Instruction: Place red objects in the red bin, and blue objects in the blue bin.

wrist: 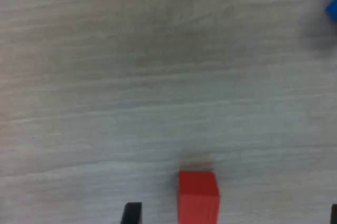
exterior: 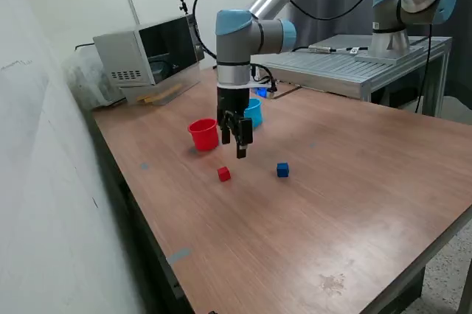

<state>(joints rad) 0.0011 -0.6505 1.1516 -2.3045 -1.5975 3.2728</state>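
A small red cube (exterior: 224, 174) lies on the wooden table, and a dark blue cube (exterior: 282, 170) sits a short way toward the exterior view's right. The red cup (exterior: 203, 135) stands behind the red cube. The light blue cup (exterior: 254, 112) is partly hidden behind the arm. My gripper (exterior: 234, 144) hangs above the table between the red cup and the red cube, open and holding nothing. In the wrist view the red cube (wrist: 198, 195) shows between the two dark fingertips (wrist: 131, 212), below my gripper (wrist: 233, 214). A corner of the blue cube (wrist: 331, 8) shows at the picture's edge.
A grey microwave-like box (exterior: 151, 52) stands at the table's back corner, beside the white wall at the exterior view's left. A metal bench (exterior: 354, 63) carrying a second arm's base (exterior: 389, 37) stands behind the table. Cables (exterior: 269, 85) lie near the blue cup.
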